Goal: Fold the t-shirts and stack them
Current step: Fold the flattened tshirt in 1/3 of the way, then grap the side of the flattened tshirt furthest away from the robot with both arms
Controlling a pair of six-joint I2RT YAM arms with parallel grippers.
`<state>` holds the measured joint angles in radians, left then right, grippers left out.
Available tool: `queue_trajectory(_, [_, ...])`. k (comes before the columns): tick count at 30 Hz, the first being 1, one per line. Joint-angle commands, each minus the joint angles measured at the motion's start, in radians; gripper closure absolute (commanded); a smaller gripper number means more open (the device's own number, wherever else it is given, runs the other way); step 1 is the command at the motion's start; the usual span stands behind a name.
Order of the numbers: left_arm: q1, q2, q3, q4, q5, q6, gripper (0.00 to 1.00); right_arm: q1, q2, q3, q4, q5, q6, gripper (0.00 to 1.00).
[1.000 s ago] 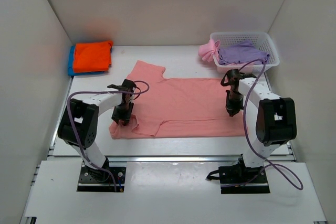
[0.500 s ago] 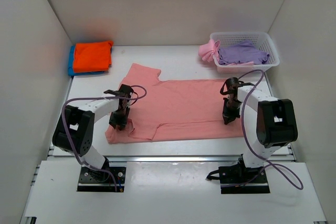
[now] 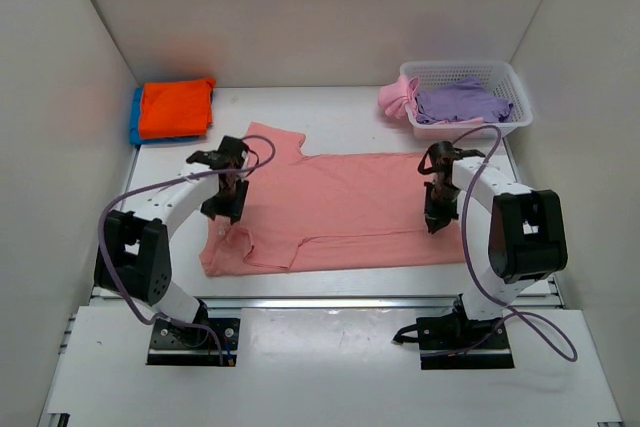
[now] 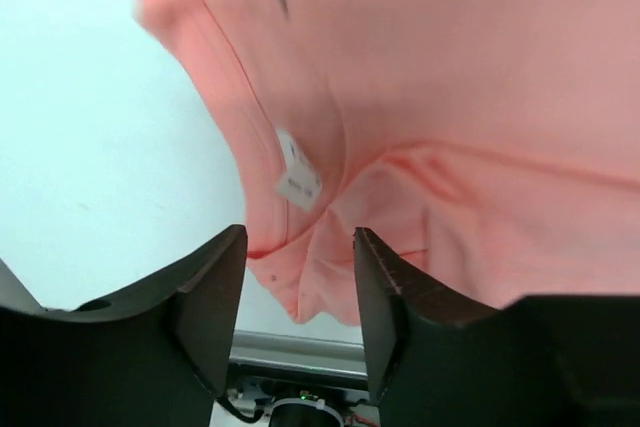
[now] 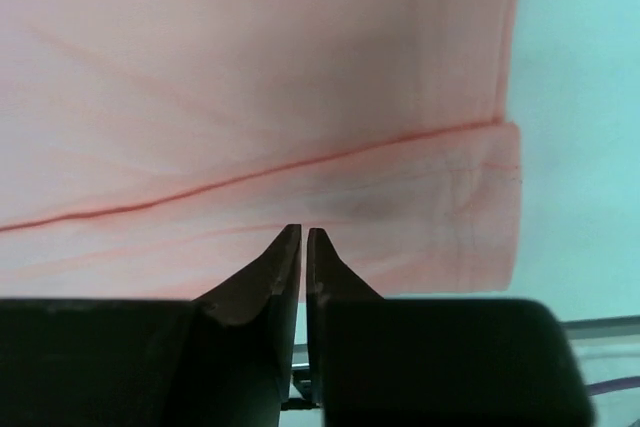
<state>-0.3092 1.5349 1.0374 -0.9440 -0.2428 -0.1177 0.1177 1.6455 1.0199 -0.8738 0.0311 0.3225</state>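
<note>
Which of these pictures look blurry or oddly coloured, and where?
Left wrist view: the salmon-pink shirt smears toward the top; its white tag is fairly crisp. Right wrist view: dim shadow on the shirt ahead of the jaws, table tinted cyan. Top external view: sharp, evenly lit, orange shirt faintly tinting the back wall.

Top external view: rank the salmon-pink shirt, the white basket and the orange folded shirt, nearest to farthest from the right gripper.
Measured from the right gripper:
1. the salmon-pink shirt, spread flat directly beneath it.
2. the white basket, in the back right corner.
3. the orange folded shirt, in the far back left corner.
</note>
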Motion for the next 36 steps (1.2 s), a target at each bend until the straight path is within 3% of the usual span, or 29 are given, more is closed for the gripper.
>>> queue_trajectory(1, [0.012, -0.009, 0.181, 0.019, 0.007, 0.032, 0.41, 0.04, -0.047, 0.129, -0.025, -0.016, -0.063, 0.94])
queue_trajectory(5, [0.024, 0.15, 0.384, 0.094, 0.052, 0.023, 0.38, 0.074, -0.07, 0.233, -0.004, 0.001, -0.095, 0.91])
queue_trajectory(10, [0.058, 0.44, 0.657, 0.128, 0.072, 0.027, 0.36, 0.074, -0.229, 0.116, 0.282, 0.024, -0.115, 0.83])
queue_trajectory(12, [0.071, 0.551, 0.815, 0.107, 0.054, 0.036, 0.36, 0.047, -0.301, 0.025, 0.423, 0.001, -0.122, 0.76])
queue_trajectory(14, [0.09, 0.642, 0.913, 0.084, 0.043, 0.026, 0.34, 0.01, -0.396, -0.094, 0.597, -0.052, -0.123, 0.54])
queue_trajectory(15, [0.097, 0.695, 0.968, 0.074, 0.045, 0.033, 0.34, 0.002, -0.459, -0.174, 0.724, -0.056, -0.108, 0.5])
queue_trajectory(17, [0.108, 0.761, 1.05, 0.056, 0.043, 0.027, 0.33, -0.01, -0.548, -0.323, 0.957, -0.033, -0.109, 0.38])
queue_trajectory(19, [0.117, 0.833, 1.108, 0.048, 0.049, 0.027, 0.32, -0.009, -0.608, -0.391, 1.06, 0.05, -0.105, 0.31])
queue_trajectory(23, [0.127, 0.915, 1.211, 0.033, 0.047, 0.023, 0.26, -0.073, -0.523, -0.331, 1.031, 0.058, -0.088, 0.26])
queue_trajectory(28, [0.121, 1.039, 1.369, -0.056, 0.065, 0.018, 0.26, -0.096, -0.282, -0.167, 0.918, 0.07, -0.103, 0.17])
queue_trajectory(31, [0.113, 1.05, 1.371, -0.07, 0.06, 0.036, 0.3, -0.089, -0.204, -0.129, 0.94, 0.105, -0.096, 0.25])
queue_trajectory(36, [0.113, 1.053, 1.334, -0.082, 0.114, 0.032, 0.31, -0.105, -0.08, -0.055, 0.915, 0.093, -0.025, 0.21])
